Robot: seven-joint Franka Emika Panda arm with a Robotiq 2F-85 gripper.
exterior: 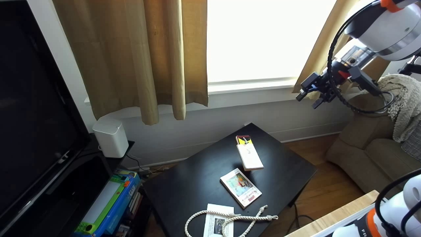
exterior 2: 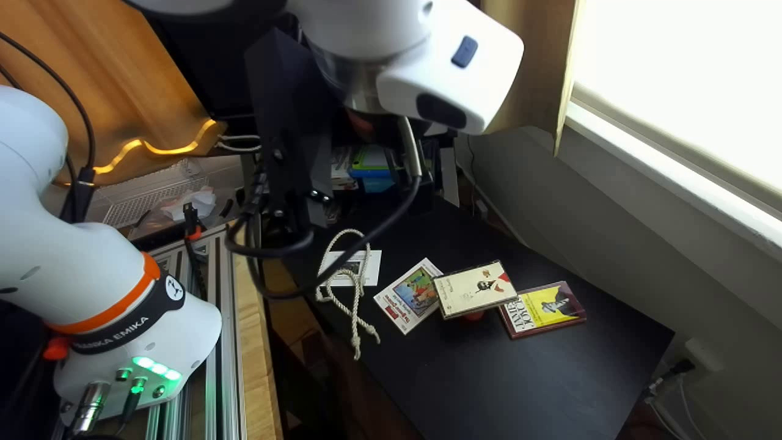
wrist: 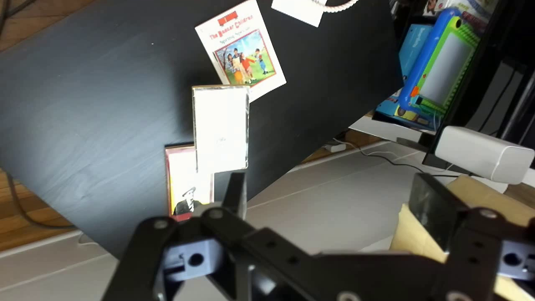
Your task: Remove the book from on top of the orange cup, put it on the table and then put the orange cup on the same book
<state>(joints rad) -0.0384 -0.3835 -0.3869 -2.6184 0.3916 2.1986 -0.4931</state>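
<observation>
In an exterior view the arm [exterior 2: 366, 27] stands at the left and bends overhead, its end effector [wrist: 328, 192] high, the 2 jaws spread wide in the wrist view. Farther right, well below the end effector, the whitish book [exterior 2: 475, 289] lies on the mostly hidden orange cup [exterior 2: 473, 316] on the desk [exterior 2: 519, 379].

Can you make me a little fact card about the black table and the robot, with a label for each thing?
Table: smooth black top
Whitish book: resting on the orange cup, not yet put down on the table
Orange cup: mostly hidden beneath that book
Yellow-covered book: lying on the table
Picture-cover book: lying on the table
Rope: knotted, across a white printed sheet
End effector: open, holding nothing
</observation>
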